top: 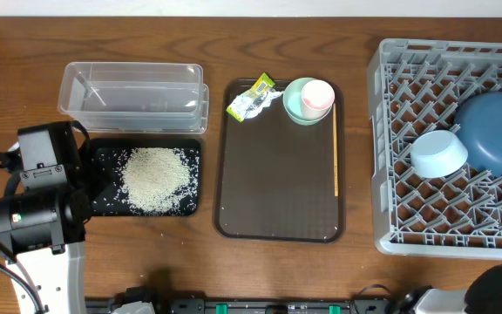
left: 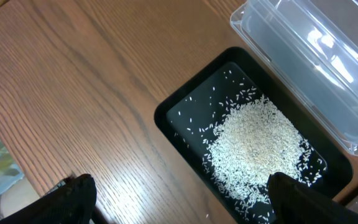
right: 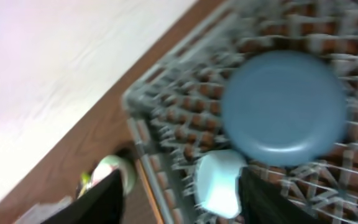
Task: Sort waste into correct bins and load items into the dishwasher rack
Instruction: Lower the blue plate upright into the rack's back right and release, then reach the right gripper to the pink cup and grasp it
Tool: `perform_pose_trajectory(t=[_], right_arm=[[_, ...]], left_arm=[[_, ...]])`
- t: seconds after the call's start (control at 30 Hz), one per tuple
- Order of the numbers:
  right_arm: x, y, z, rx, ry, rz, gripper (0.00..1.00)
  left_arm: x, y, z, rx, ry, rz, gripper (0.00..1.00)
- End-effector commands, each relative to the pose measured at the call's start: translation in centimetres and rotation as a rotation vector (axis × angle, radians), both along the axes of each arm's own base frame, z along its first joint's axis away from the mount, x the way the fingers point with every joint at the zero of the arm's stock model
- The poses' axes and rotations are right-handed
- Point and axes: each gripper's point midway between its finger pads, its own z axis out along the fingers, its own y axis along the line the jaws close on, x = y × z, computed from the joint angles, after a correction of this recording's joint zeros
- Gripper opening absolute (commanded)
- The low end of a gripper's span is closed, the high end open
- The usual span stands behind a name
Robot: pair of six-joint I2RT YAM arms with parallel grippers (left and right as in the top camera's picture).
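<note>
Brown wood-grain surface [top: 190,262] carries everything. Nearest, at the left, the left arm [top: 37,205] hangs over the left end of a shallow black rectangular tray [top: 101,159], whose long axis runs left to right. The left end effector [left: 182,198] is released, its two dark fingers [left: 79,194] spread wide with nothing between them. A heap of white rice grains [top: 155,179] lies in the middle of the tray, with loose grains scattered around it.

To the right lies a larger brown serving tray [top: 277,183], long axis running near to far. A thin wooden chopstick [top: 335,153] lies flat along its right edge, pointing the same way. At the tray's far end a small pink cup [top: 318,96] sits inside a mint-green bowl [top: 293,106]. Just beside them to the left lies a small yellow-green snack wrapper with crumpled white paper [top: 253,98].

Beyond the black tray, a clear rectangular plastic tub [top: 70,87] lies parallel to it.

A large square light-grey plastic crate with a lattice of pegs [top: 382,166] fills the right side. A small light-blue bowl [top: 438,153] lies tipped on the pegs. It touches a large dark-blue round plate [top: 495,131] farther right, which seems to lean at a tilt. The right end effector [right: 182,199] hangs above both. That view is blurred, but its fingers [right: 104,199] look parted, grasping nothing.
</note>
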Motion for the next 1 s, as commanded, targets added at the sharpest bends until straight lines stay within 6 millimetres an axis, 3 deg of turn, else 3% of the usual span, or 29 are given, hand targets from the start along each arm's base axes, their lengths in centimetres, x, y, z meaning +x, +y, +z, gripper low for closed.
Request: perform_pose_trajectory(t=[0.0, 0.03, 0.23, 0.37, 0.57, 0.67, 0.77, 0.97], right_arm=[[1.1, 5.7, 2.0, 0.002, -0.064, 0.17, 0.76], [1.6, 7.8, 2.2, 0.019, -0.079, 0.235, 0.85], [4.0, 18.1, 0.6, -0.005, -0.064, 0.551, 0.82], [6.5, 23.3, -3.5, -0.174, 0.016, 0.649, 0.81], [9.6, 31.2, -11.9, -0.397, 0.178, 0.785, 0.76], [10.5, 33.9, -16.2, -0.487, 0.244, 0.84, 0.73], [11.3, 35.3, -19.9, -0.591, 0.308, 0.843, 0.68], [11.8, 36.1, -24.6, -0.683, 0.396, 0.807, 0.59]], left_arm=[[-0.1, 0.2, 0.0, 0.005, 0.008, 0.005, 0.91], [-0.1, 0.2, 0.0, 0.005, 0.008, 0.006, 0.9], [-0.1, 0.2, 0.0, 0.005, 0.008, 0.006, 0.91], [-0.1, 0.2, 0.0, 0.005, 0.008, 0.005, 0.9], [-0.1, 0.2, 0.0, 0.005, 0.008, 0.005, 0.91], [-0.1, 0.2, 0.0, 0.005, 0.008, 0.005, 0.9], [-0.1, 0.2, 0.0, 0.005, 0.008, 0.006, 0.9], [-0.1, 0.2, 0.0, 0.005, 0.008, 0.006, 0.9]])
